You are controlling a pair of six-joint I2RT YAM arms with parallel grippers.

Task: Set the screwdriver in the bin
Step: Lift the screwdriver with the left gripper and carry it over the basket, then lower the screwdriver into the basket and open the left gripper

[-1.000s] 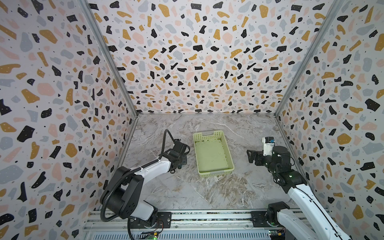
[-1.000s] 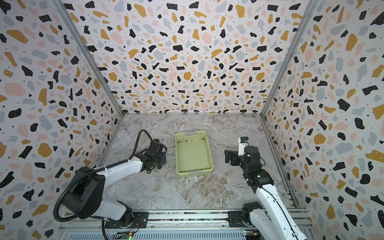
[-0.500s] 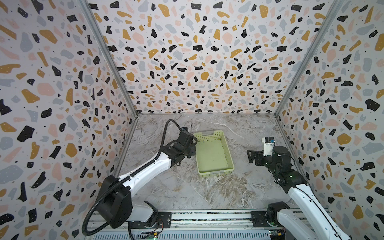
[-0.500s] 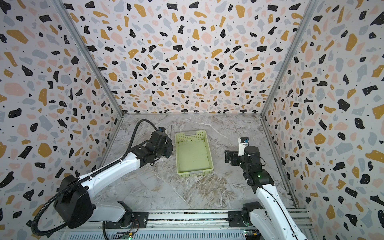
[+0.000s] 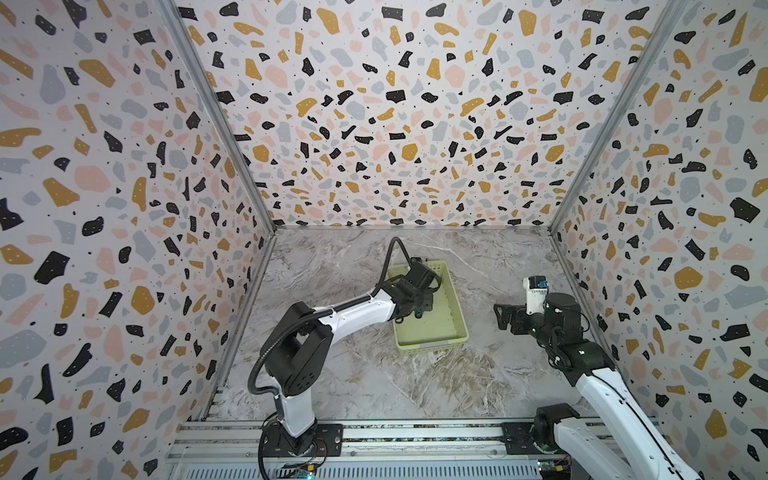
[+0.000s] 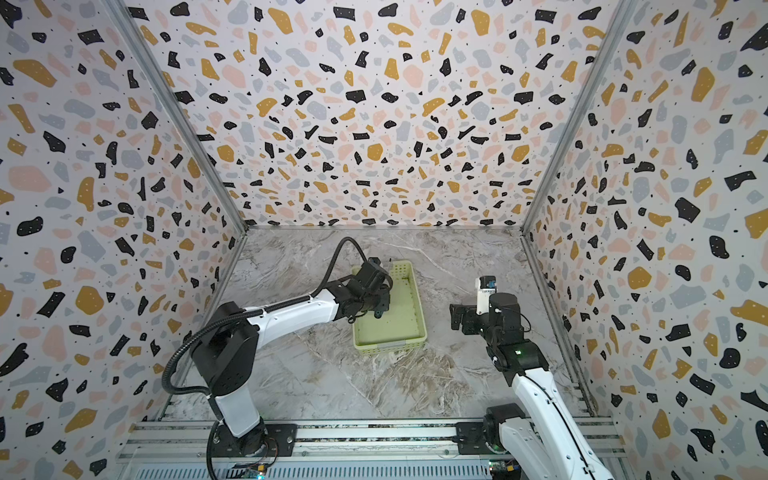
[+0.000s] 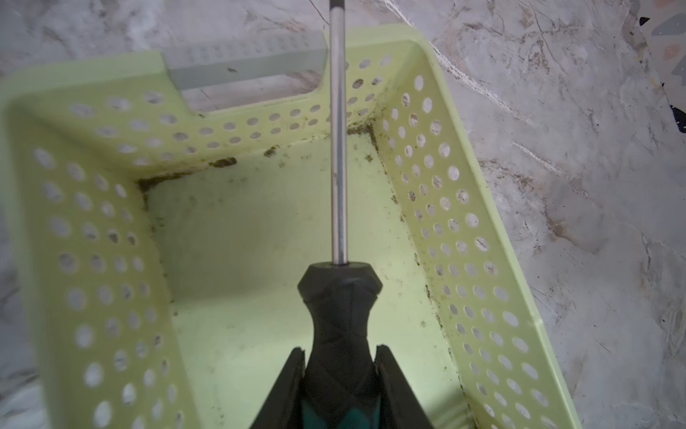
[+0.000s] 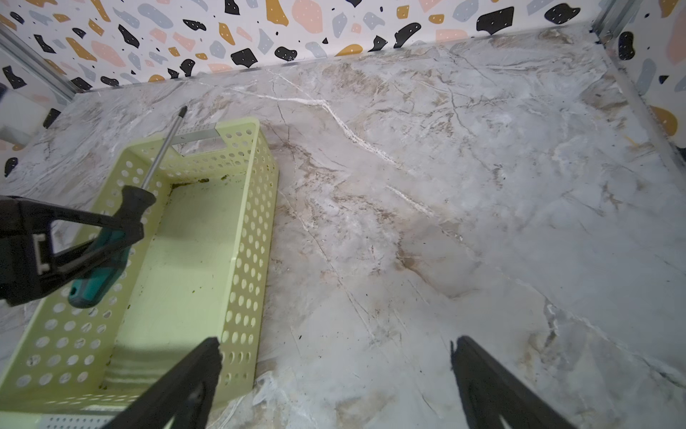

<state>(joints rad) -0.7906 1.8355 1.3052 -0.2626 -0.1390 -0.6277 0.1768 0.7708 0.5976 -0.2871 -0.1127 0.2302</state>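
well, the left tool [image 7: 339,351] is clamped on the handle of the screwdriver [image 7: 339,315], holding it above the bin [image 7: 456,230], shaft past the cutout end. the right tool [image 8: 336,341] is spread apart.

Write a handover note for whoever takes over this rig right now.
Left gripper: shut on the screwdriver handle, holding it above the bin. The shaft tip reaches past the cutout end.
Right gripper: open, empty, off to the bin's side.
Done: screwdriver picked up and over the bin.
Left: lower it, release it inside, withdraw.
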